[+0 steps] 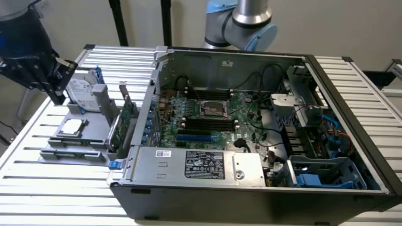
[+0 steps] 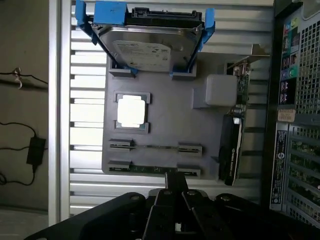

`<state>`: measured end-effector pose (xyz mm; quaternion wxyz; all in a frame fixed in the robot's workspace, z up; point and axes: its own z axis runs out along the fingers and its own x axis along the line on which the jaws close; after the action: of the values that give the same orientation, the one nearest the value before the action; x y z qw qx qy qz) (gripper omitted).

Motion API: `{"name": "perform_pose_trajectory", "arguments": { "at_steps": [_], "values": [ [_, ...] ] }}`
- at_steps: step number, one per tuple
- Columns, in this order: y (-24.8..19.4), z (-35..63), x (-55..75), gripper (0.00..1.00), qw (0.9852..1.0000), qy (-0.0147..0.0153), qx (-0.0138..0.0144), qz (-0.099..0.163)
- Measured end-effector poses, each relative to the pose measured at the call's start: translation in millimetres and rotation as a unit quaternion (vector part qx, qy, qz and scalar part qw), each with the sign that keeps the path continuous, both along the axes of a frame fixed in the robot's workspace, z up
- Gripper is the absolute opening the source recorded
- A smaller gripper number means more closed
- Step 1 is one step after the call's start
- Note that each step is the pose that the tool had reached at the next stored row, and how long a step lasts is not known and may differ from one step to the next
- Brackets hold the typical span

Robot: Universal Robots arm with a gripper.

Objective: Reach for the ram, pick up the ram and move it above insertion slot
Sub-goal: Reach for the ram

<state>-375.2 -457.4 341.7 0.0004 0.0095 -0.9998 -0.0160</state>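
Ram (image 2: 145, 169) sits on edge between two small holders in the grey fixture (image 1: 84, 129), with a second stick (image 2: 155, 147) lying parallel just beside it. In the exterior view that end of the fixture is at the lower left of the frame, on the slatted table (image 1: 37, 188).

Your gripper (image 2: 176, 181) has its fingers pressed together, and they hold nothing. In the wrist view the joined tip lines up over the ram near its middle, but you cannot tell there whether it touches. In the exterior view the gripper hangs at the upper left of the frame, pointing down with a slight tilt, beside the hard drive (image 1: 82, 92).

Your arm (image 1: 245, 21) has its lower joints at the top centre of the frame, behind the computer case (image 1: 251, 202). Its wrist comes in at the upper left corner.

Moving rightward from the gripper, the hard drive leans in its blue bracket at the fixture's far end. The processor (image 1: 71, 127) lies flat mid-fixture. The expansion card (image 1: 125, 120) stands on edge along the fixture's right side, just beside the case. The open case takes the centre and right of the frame, with the motherboard (image 1: 207, 117) and its black slots (image 1: 207, 124) exposed.
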Motion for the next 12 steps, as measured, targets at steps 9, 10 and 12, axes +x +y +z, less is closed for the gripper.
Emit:
{"name": "perform_pose_trajectory", "arguments": {
  "at_steps": [9,10,12],
  "values": [
    [-9.1,-3.1,-5.4,0.11,1.0000,0.0000,-0.0018,0.000],
    [-10.6,-3.3,-5.4,0.11,1.0000,0.0000,-0.0018,0.000],
    [-13.1,-3.4,-5.4,0.11,1.0000,0.0001,-0.0018,0.000]
  ]
}}
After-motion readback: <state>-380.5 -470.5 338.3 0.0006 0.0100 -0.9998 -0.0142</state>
